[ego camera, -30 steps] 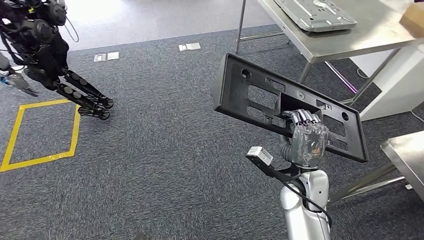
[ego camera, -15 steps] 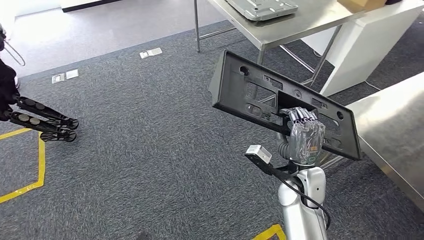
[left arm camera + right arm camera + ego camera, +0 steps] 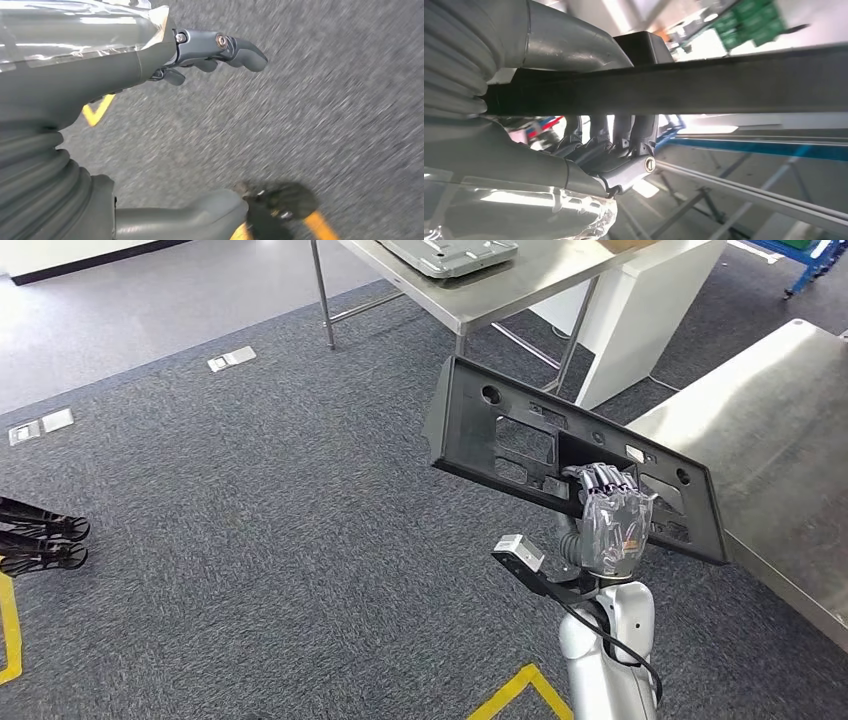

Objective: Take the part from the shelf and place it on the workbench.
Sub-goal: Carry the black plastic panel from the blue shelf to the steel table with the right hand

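A long black plastic panel [image 3: 520,440] with several cut-outs is held up in front of me, tilted down to the right. My right hand [image 3: 610,525] grips its lower edge through an opening. In the right wrist view the panel [image 3: 724,87] is a dark bar clamped between my thumb and fingers [image 3: 624,135]. A steel workbench [image 3: 780,440] lies at the right, just beyond the panel's lower end. My left hand [image 3: 150,55] hangs over the carpet, fingers loosely curled, holding nothing.
A second steel table [image 3: 500,285] stands ahead with a grey metal part [image 3: 450,252] on it and a white cabinet [image 3: 630,310] beside it. Grey carpet has floor sockets [image 3: 230,358] and yellow tape [image 3: 510,692]. Black robot feet [image 3: 40,540] show at far left.
The camera has turned right: the tables and floor shifted left, and the right workbench now fills more of the picture. The panel stays held in my right hand.
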